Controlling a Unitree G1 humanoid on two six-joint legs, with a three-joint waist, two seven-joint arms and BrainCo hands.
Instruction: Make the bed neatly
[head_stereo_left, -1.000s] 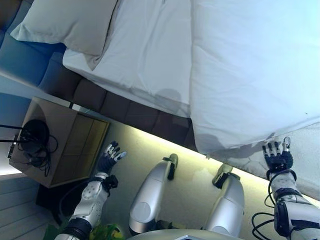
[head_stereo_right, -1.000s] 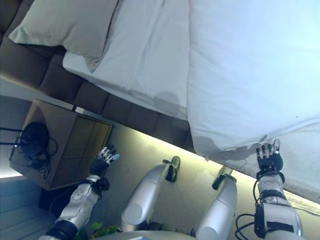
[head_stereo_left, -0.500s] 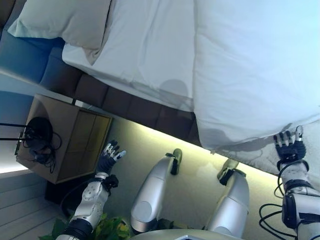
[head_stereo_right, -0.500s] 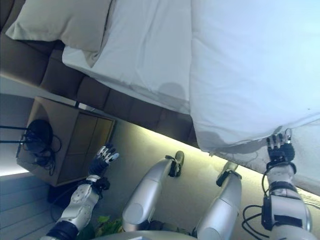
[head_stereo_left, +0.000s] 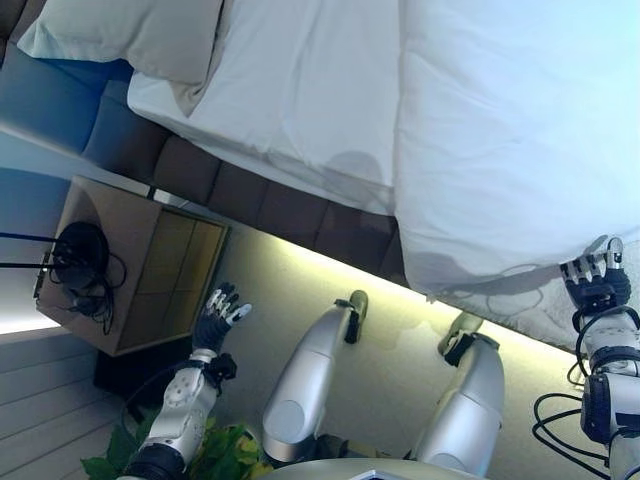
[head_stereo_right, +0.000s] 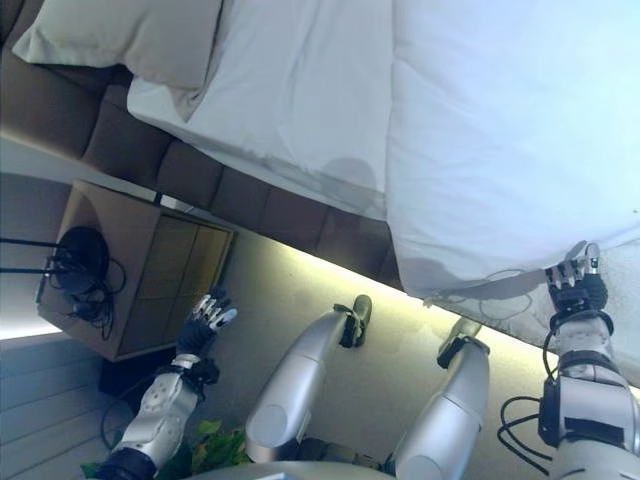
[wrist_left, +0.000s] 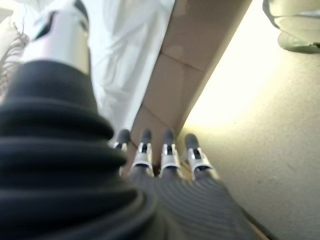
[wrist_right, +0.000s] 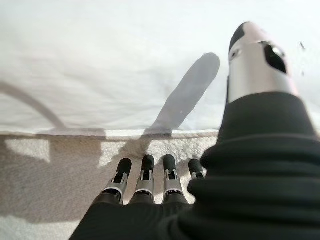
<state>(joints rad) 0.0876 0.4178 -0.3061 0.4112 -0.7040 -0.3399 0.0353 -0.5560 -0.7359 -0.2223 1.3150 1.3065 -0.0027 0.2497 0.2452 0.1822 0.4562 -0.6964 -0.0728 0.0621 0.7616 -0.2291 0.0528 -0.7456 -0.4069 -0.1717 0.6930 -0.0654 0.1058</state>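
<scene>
Bed fills the upper part of the left eye view, its dark padded side panel running above a lit strip of floor. A white duvet covers the part of the bed farthest from the pillow, its lower edge hanging over the side; between pillow and duvet the white sheet lies bare. The right hand sits at the duvet's hanging edge, fingers straight and spread, holding nothing. The left hand hangs over the floor, well apart from the bed and near a wooden nightstand, fingers splayed and empty. A black lamp base with a coiled cord rests on the nightstand.

Right eye view: same layout; the right hand touches or nearly touches the duvet edge, and contact cannot be confirmed.

Left wrist view: fingers extended, nothing held, pointing toward the bed's side panel.

Right wrist view: fingers straight, thumb raised apart, with the duvet ahead above a textured white surface.
</scene>
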